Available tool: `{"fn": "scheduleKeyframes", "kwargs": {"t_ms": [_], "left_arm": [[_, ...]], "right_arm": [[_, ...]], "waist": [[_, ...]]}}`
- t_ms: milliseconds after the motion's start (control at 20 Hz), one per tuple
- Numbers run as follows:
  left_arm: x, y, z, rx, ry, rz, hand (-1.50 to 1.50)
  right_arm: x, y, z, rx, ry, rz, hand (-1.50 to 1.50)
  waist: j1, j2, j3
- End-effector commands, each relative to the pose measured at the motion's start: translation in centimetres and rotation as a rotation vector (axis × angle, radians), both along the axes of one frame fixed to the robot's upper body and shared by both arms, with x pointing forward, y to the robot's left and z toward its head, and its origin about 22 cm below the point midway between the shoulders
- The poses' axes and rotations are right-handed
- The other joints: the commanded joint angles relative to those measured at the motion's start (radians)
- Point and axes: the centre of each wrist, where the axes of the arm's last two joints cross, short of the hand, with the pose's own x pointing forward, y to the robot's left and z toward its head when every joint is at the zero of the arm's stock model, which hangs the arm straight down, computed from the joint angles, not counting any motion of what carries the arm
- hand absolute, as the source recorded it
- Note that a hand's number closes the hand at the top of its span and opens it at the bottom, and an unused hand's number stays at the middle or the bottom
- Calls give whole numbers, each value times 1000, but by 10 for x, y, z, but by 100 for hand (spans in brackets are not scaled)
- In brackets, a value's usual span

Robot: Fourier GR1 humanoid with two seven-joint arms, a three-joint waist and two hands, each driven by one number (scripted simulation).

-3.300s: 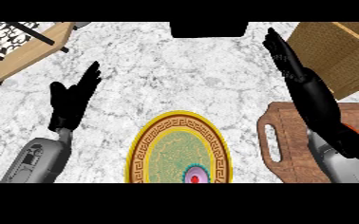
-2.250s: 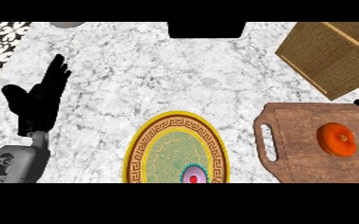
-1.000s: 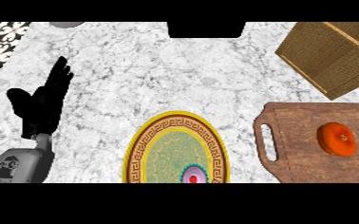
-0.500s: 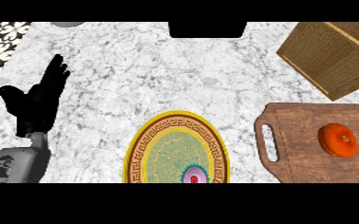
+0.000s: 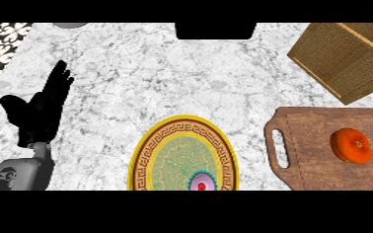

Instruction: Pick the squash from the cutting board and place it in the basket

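Head view shows a white, grey-veined marble counter (image 5: pixel 182 79) with the squash (image 5: pixel 352 145) lying on the wooden cutting board (image 5: pixel 310 128) at the right. The squash is round, orange and slightly ribbed, with a small dark dimple at its middle. It sits toward the board's right side, well away from the slot handle cut into the board's left edge. Nothing touches it, so the pick is judged not yet begun.

Beyond the cutting board, and apart from it, stands the basket (image 5: pixel 342 59). It is a boxy, tan, woven thing set at an angle, and the view's edge cuts off its far corner. Its nearness to the board looks handy, since the squash would need only a short carry across the gap.

Left of the cutting board, near the lower edge of the view, lies a round plate (image 5: pixel 182 158) with a yellow rim, a dark key-pattern band and a pale green centre. It plays no part in the task.

Far to the left of the board, the left robot hand (image 5: pixel 40 108) rests above its grey forearm. Its fingers are straight and together, pointing up, the thumb spread apart to the side, and it holds nothing. The right robot hand does not appear.
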Motion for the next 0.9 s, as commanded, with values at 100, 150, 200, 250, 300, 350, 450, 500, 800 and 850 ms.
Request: {"fn": "scheduleKeyframes", "kwargs": {"t_ms": [100,150,200,250,300,350,450,500,800,850], "left_arm": [[10,-7,14,17,-9,11,0],[11,3,9,-5,-2,4,0],[-4,5,12,15,1,-10,0],[1,-28,-2,-11,0,9,0],[24,8,-3,-1,-1,20,0],[-7,-13,-8,9,5,-9,0],[2,-17,16,11,5,-3,0],[11,-10,4,-7,7,-4,0],[15,2,10,1,6,2,0],[11,4,-7,-13,2,-5,0]], "right_arm": [[-13,10,-28,24,-12,1,-150],[9,8,-12,37,-17,8,-150],[2,-6,-9,41,-21,-13,-150],[-2,6,-13,21,-10,17,-150],[0,14,-25,33,-16,4,-150],[13,18,-25,35,-24,-4,-150],[6,23,-13,27,-11,4,-150],[-2,27,-27,9,-13,1,-150],[13,36,-45,-58,27,-35,-150],[17,32,-40,-62,26,-32,-150]], "waist": [[-2,0,0],[1,1,0],[3,0,0],[-1,0,0],[-4,1,0],[4,0,0],[1,0,0],[-1,0,0],[2,1,0],[2,1,0]]}}
